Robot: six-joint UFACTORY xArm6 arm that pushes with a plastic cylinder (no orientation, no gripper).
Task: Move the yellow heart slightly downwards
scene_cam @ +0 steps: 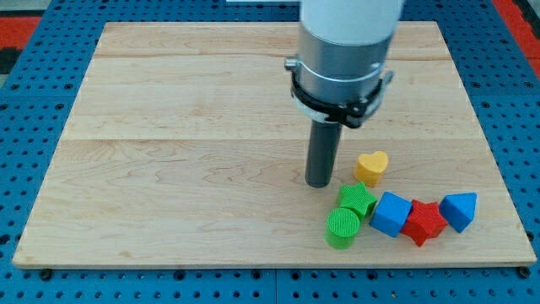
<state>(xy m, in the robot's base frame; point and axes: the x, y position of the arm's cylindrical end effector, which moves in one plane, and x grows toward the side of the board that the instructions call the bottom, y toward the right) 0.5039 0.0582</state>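
The rod's tip [319, 182] rests on the wooden board [169, 152], just left of the yellow heart [371, 166] and not quite touching it. There are no jaws to open or shut (it is only a plain rod), and it holds nothing. The heart sits toward the right, just beyond a near row: green cylinder [342, 228], green block [358, 201], blue cube [391, 214], red star [424, 223], blue triangle [460, 210].

You get one view only, looking down at a slant from the near edge across the whole wooden board [169, 127] (fairly close in).
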